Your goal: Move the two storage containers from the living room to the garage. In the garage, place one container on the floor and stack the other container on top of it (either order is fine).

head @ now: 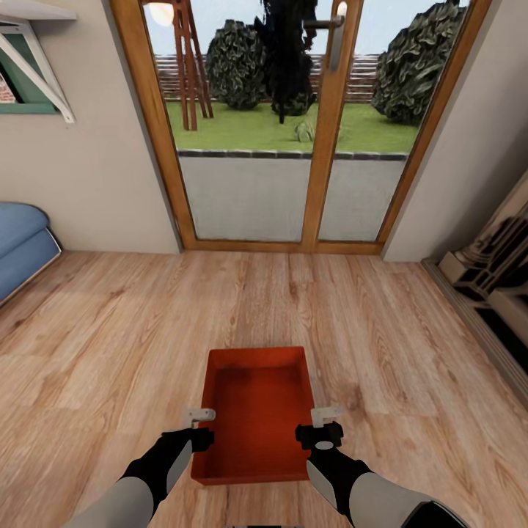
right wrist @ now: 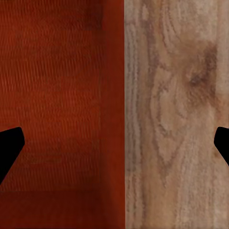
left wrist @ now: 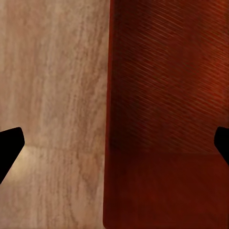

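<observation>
One orange-red lidless storage container [head: 257, 403] lies on the light wood planks of the living room, straight ahead of me and close. My left gripper [head: 198, 427] hangs open over the bin's left wall, and the left wrist view shows that gripper [left wrist: 114, 148] with one fingertip over the planks and one over the ribbed container [left wrist: 167, 95]. My right gripper [head: 323, 429] hangs open over the right wall. In the right wrist view the gripper [right wrist: 114, 148] likewise straddles the container [right wrist: 57, 86] wall. Neither holds anything. The garage is out of view.
Wood-framed glass doors [head: 293, 147] stand ahead, with lawn and bushes behind them. A blue couch [head: 18, 246] sits at the left wall. A stepped pale and dark structure [head: 499, 271] lines the right side. Wood floor [head: 110, 352] spreads around the bin.
</observation>
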Motion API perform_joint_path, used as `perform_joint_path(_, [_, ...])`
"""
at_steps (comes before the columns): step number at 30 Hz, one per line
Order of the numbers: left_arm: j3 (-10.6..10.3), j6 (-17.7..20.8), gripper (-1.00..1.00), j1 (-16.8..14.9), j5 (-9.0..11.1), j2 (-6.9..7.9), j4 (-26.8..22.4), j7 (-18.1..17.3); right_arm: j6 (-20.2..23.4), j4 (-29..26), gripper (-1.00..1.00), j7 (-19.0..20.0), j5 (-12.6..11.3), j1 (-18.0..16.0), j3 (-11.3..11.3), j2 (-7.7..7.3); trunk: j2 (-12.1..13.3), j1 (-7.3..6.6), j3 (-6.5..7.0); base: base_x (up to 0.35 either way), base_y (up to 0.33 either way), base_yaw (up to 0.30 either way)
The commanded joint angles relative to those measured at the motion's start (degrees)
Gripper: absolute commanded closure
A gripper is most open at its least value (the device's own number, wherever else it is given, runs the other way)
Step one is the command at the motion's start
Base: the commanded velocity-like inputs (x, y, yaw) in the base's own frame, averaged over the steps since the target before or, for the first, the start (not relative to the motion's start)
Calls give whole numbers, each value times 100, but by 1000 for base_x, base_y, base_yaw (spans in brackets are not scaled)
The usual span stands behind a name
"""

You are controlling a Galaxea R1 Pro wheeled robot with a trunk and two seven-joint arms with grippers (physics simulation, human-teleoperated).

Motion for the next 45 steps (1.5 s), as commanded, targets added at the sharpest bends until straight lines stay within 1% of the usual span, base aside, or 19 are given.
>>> perform_joint_path(1, [38,32,-100,-1,-24,-6,-13,1,-28,5,-100,-17,-61,-4,44,1,-43,22,-23,0,0,0])
perform_joint_path(22, [38,32,-100,-1,-24,-6,-19,1,14,13,-100,-9,-75,-5,84,-2,-885,483,-400,0,0,0])
perform_joint_path(28, [38,32,-100,-1,-24,-6,-19,1,23,19,-100,-1,-98,-7,81,-14,-885,483,-400,0,0,0])
perform_joint_path(33, [42,32,-100,-1,-24,-2,-19,1,38,28,-100,184,-135,-11,72,-28,-885,483,-400,0,0,0])
perform_joint_path(37, [45,32,-100,-1,-24,1,-19,1,48,30,-100,239,-146,-10,71,-31,-885,483,-400,0,0,0])
perform_joint_path(45, [45,32,-100,-1,-24,2,-19,1,66,31,-100,255,-96,-8,77,-50,-885,483,-400,0,0,0])
